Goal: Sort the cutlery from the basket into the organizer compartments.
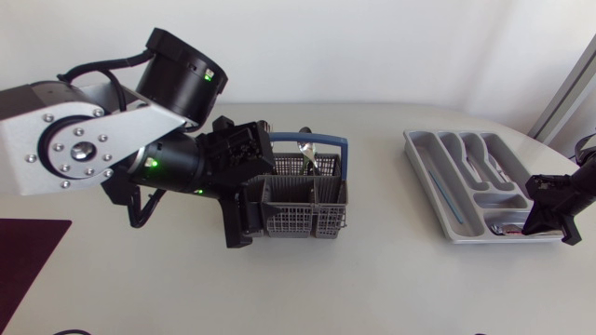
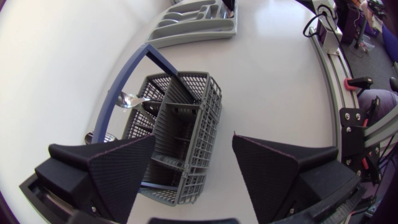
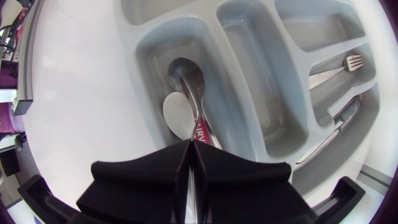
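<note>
A grey cutlery basket (image 1: 303, 200) (image 2: 180, 137) with a blue handle stands mid-table, and a spoon (image 1: 305, 149) (image 2: 132, 99) sticks up in its far side. My left gripper (image 1: 248, 212) (image 2: 193, 171) is open at the basket's left end, which lies between its wide-spread fingers. The grey organizer (image 1: 438, 181) (image 2: 186, 28) (image 3: 143, 37) lies at the right. My right gripper (image 1: 548, 216) (image 3: 191, 165) hangs shut over its near right corner. Two spoons (image 3: 185, 84) lie in the compartment below it, the handle of one held between the fingertips. A fork (image 3: 339, 67) rests in a neighbouring compartment.
A dark maroon mat (image 1: 23, 265) lies at the table's near left corner. More cutlery (image 3: 333, 127) lies in the organizer's long outer slot. Bare white tabletop separates the basket from the organizer.
</note>
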Available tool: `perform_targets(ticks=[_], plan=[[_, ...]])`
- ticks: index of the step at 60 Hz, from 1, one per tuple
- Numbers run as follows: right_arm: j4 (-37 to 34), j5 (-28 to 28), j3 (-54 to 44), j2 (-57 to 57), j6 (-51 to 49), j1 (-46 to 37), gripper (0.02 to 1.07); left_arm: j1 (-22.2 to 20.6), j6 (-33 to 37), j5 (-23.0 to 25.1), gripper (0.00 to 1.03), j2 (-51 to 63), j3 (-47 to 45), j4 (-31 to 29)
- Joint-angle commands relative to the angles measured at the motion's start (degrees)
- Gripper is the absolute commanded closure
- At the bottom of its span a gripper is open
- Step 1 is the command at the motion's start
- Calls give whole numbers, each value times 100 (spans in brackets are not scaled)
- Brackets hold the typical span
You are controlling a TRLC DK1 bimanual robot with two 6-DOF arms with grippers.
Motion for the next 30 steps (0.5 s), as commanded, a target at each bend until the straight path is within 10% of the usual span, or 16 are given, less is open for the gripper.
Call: perform_targets(ticks=[1, 9, 30], plan=[[167, 109, -206, -124, -100, 76, 97, 88, 173, 75, 18, -165, -196, -44], [809, -110, -619, -661, -91, 23, 48, 211, 217, 111, 18, -323, -293, -70], [800, -910, -1129, -2146, -12, -108, 14, 756, 208, 365, 18, -719, -451, -193]])
